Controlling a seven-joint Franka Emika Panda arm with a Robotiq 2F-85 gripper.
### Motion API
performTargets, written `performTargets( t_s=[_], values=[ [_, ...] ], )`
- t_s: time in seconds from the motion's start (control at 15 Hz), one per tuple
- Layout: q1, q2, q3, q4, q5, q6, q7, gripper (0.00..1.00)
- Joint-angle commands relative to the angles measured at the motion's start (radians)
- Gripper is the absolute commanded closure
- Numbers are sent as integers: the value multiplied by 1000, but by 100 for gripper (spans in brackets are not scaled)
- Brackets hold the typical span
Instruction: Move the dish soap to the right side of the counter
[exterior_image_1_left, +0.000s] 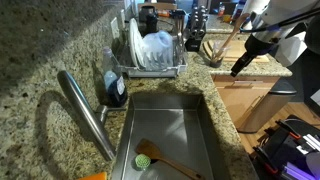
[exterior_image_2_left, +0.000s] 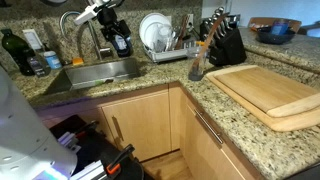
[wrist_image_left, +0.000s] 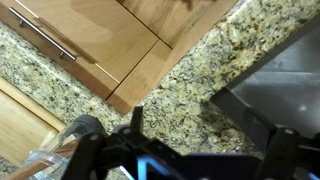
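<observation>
**Reaching step: the dish soap is not yet in my jaws**

Nearest to me, my jaws hang spread with nothing between them, as far as the dim wrist view lets me judge. Bare granite tabletop (wrist_image_left: 190, 95) shows in the gap. Cabinet doors (wrist_image_left: 90, 40) lie toward eleven o'clock and the steel sink (wrist_image_left: 285, 80) at three o'clock. In an exterior view my arm (exterior_image_1_left: 268, 30) sits at the picture's two o'clock corner, well apart from the bottle.

Farther off, across the sink, the dish soap (exterior_image_1_left: 113, 86) stands on the tabletop between the faucet (exterior_image_1_left: 85, 115) and the dish rack (exterior_image_1_left: 150, 55), just beside the rack at its nine o'clock. Both exterior views show the dish soap (exterior_image_2_left: 121, 42) there. It is upright, with its long axis vertical and its pale narrow top pointing to twelve o'clock.

I judge the task barely begun. My next move is to cross the sink, come in clear of faucet and rack, and close on the bottle's body square to that vertical axis. After that comes the lift and the carry toward the right side.
</observation>
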Motion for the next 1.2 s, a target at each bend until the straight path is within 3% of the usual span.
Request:
performTargets(
  t_s=[0.0, 0.4, 0.53, 0.73, 0.87, 1.07, 1.13],
  values=[
    [19, 2, -18, 1, -10, -3, 7, 0],
    [15, -26, -29, -17, -18, 13, -8, 0],
    [79, -137, -187, -40, 183, -8, -216, 0],
    [143, -164, -421, -32, 303, -6, -438, 0],
    [171, -103, -590, -13, 394, 26, -603, 0],
    [279, 36, -808, 14, 588, 34, -860, 0],
    [148, -64, -665, -7, 531, -6, -776, 0]
  ],
)
